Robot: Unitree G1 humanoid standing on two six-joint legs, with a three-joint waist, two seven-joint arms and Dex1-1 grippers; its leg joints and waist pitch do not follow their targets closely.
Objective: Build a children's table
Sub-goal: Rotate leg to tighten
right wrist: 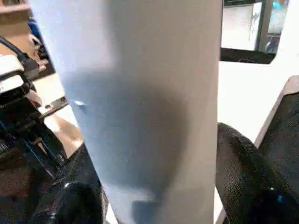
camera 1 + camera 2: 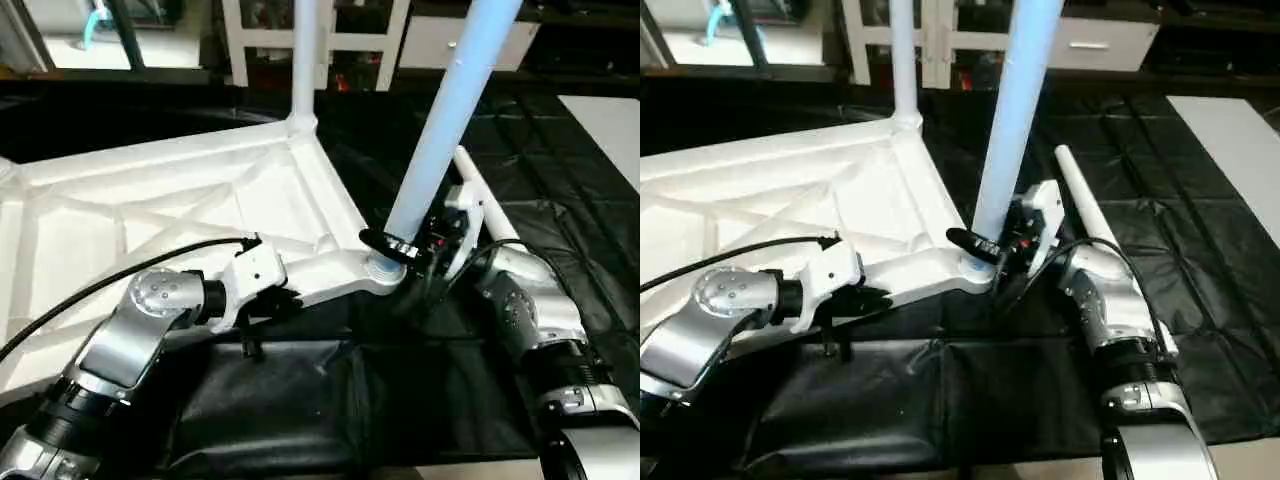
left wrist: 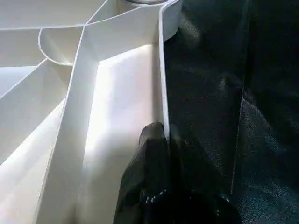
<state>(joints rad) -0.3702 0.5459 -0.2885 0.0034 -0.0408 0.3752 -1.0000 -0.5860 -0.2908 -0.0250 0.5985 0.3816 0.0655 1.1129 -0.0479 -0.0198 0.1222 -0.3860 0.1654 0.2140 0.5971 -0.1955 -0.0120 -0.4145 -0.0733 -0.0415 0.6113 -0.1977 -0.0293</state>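
On black mat (image 2: 300,410): upturned ribbed white top (image 2: 150,215), two legs (image 2: 450,110) upright in corner sockets

Table top (image 2: 150,215): one. Legs: three — standing (image 2: 304,60), (image 2: 450,120); lying (image 2: 487,205).

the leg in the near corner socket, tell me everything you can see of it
The leg is a long, smooth, white, plastic-looking tube, its lower end seated in the tabletop's near corner socket. It leans right rather than standing plumb. The right gripper has its black fingers on either side of its base.
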